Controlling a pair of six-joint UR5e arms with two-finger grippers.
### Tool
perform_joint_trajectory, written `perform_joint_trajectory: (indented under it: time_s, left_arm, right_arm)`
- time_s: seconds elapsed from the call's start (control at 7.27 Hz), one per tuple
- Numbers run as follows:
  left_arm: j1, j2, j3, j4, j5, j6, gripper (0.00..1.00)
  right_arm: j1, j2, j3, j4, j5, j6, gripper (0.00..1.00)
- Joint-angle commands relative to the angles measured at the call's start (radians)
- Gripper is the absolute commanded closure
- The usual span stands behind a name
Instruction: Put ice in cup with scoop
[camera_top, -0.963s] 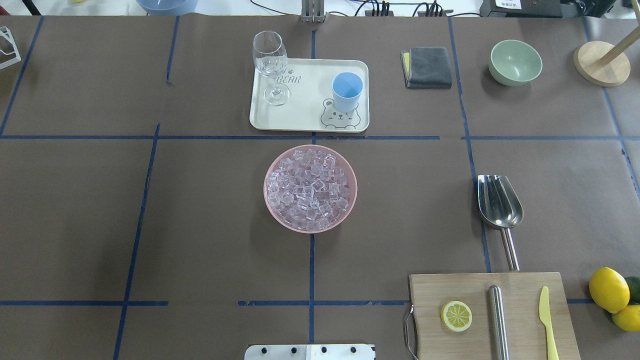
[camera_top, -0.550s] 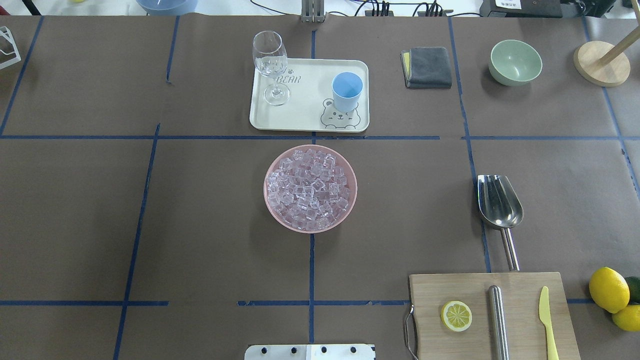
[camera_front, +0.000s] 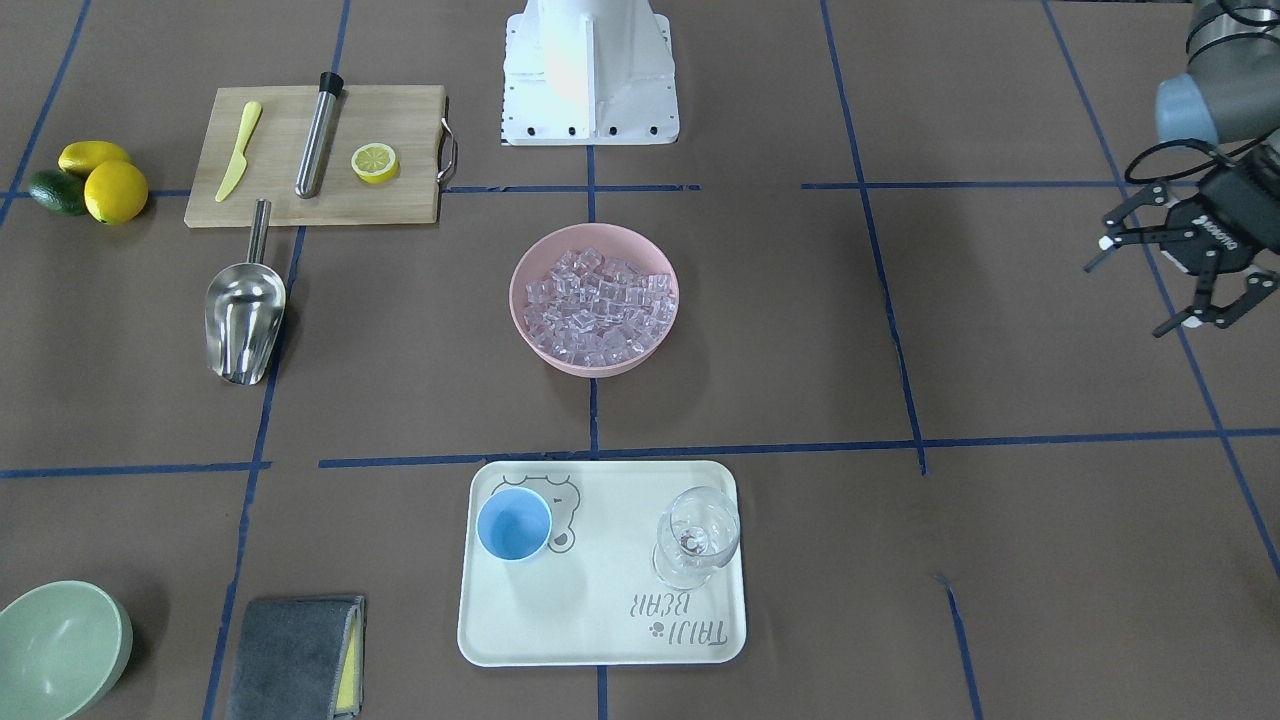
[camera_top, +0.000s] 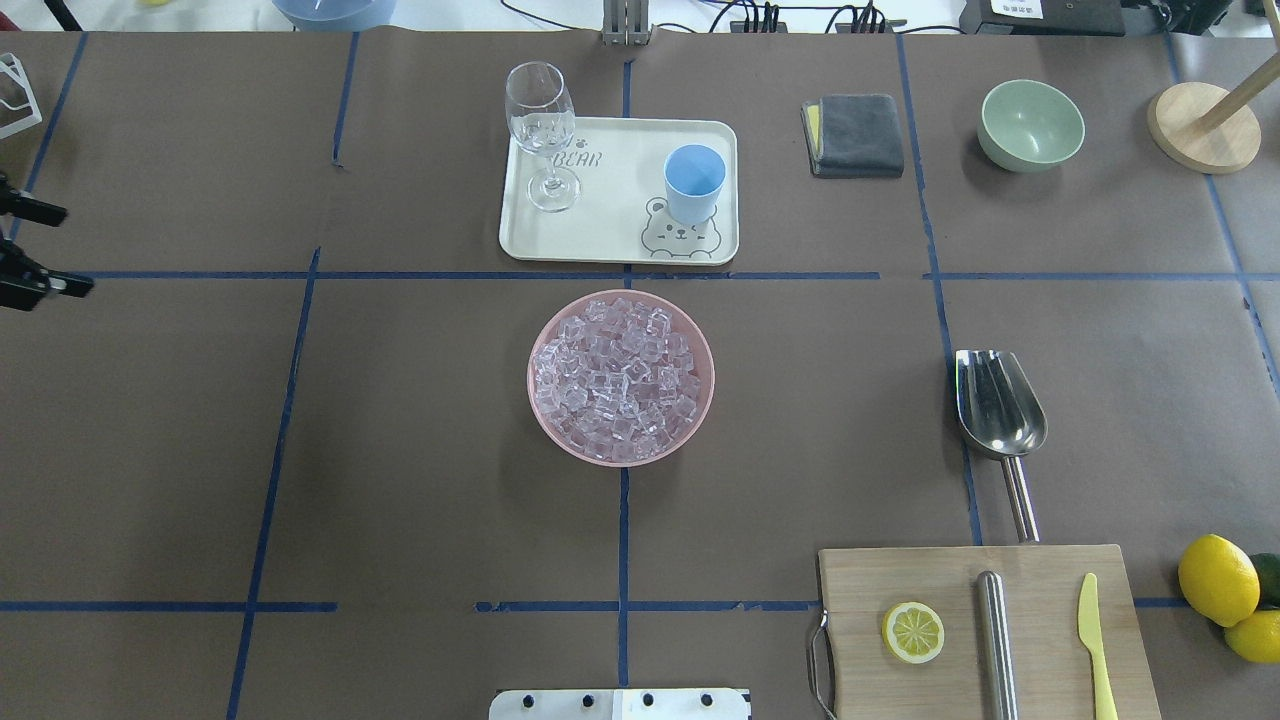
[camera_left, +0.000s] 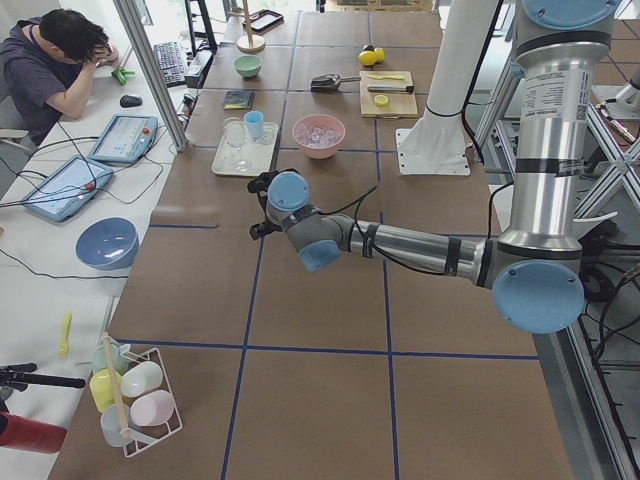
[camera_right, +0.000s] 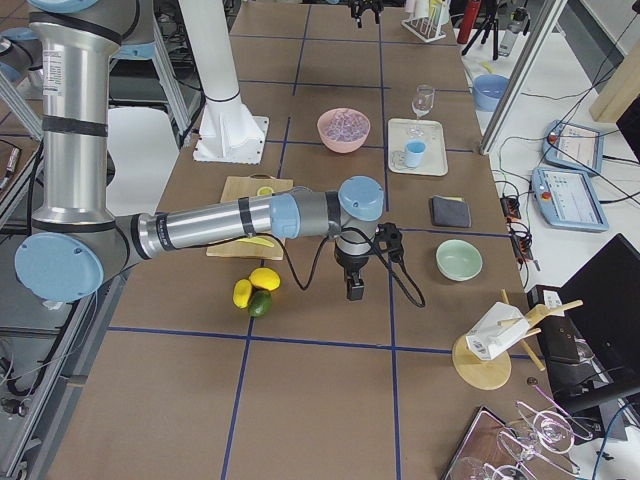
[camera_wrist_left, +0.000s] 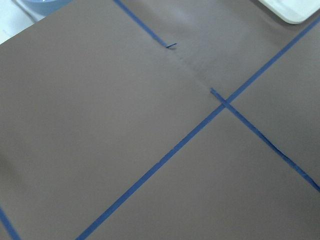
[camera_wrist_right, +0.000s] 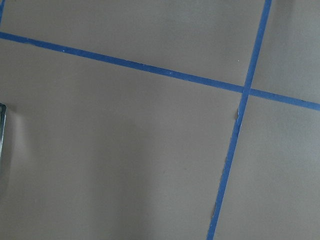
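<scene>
Two arms were at the bench, and neither had yet engaged the task. Since the overhead frames of a second earlier, the left fingers had entered at that view's left edge; nothing else had moved. I read this as the opening approach only, with every step of the task still to do. The left fingers were spread wide and empty, touching nothing, well apart from every task item. The right fingers showed only in a side view, over bare bench near the lemons; they were spread wide. The scoop lay flat on the robot's right, its handle toward the cutting board. The ice filled the pink bowl at centre. The cup stood empty on the tray just beyond.
</scene>
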Motion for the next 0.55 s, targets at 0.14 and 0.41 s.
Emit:
perform_joint_trajectory:
  time_s: [0.14,0.41]
  left_arm:
    - [0.275,-0.122,0.011,-0.069,0.148,-0.015,0.0]
    - [0.434,-0.197,0.058,-0.178,0.361,-0.022,0.0]
  right_arm:
    - [-0.008,0.003,0.006,0.001,0.002,-0.001,0.0]
    - [-0.048,0.003,0.026,0.003,0.002,0.011,0.0]
